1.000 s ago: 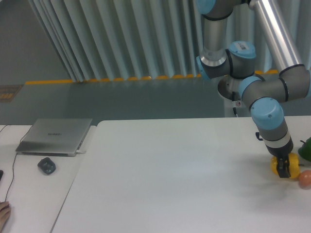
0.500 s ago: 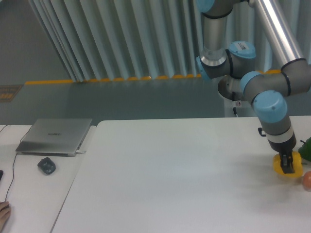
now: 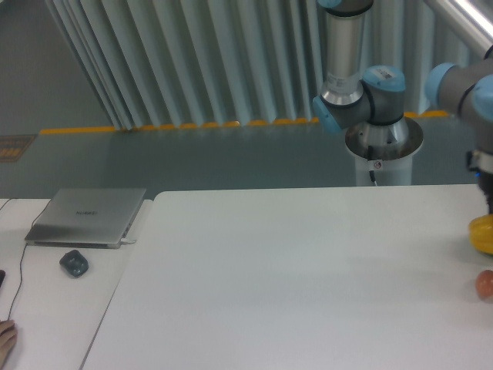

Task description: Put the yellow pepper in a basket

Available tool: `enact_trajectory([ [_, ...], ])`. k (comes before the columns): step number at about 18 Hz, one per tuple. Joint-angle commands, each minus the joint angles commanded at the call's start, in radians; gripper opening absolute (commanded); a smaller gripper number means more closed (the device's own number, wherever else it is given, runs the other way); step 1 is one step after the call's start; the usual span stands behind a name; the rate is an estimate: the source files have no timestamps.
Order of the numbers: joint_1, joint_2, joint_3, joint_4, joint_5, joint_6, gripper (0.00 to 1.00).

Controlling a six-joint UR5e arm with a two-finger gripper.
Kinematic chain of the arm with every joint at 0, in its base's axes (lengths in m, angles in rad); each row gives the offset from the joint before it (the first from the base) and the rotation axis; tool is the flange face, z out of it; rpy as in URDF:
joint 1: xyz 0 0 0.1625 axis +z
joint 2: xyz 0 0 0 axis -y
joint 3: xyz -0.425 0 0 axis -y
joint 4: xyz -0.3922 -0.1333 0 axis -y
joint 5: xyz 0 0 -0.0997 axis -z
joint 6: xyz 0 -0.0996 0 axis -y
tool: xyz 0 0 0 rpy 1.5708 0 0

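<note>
Camera view is mostly taken up by the big white table, filling the lower half of the frame. Behind it there's a wall of grey-blue vertical slats across the top, with a yellow-striped line on the floor under them.

The arm comes down in the upper right, grey tubes with light blue joint caps, sitting on a round metal base just behind the table's far edge. Its last links run off the right edge of the frame, so the gripper is only a dark sliver at the far right, and I honestly can't tell if its fingers are apart or closed.

Right below that sliver, at the right edge about mid-height, is the yellow pepper, half cut off by the frame. Just under it, lower right, a small orange-pink fruit.

On the left side, a closed silver laptop lies flat, with a small dark mouse in front of it.
</note>
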Motion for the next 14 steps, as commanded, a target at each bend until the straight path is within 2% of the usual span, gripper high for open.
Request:
enact_trajectory([
  [4, 0.147, -0.027, 0.044, 0.009, -0.049, 0.176, 0.41],
  [7, 0.270, -0.092, 0.077, 0.023, -0.132, 0.321, 0.41],
  [12, 0.336, -0.204, 0.090, 0.173, -0.150, 0.417, 0.41],
  [14, 0.345, -0.219, 0.095, 0.181, -0.158, 0.424, 0.41],
])
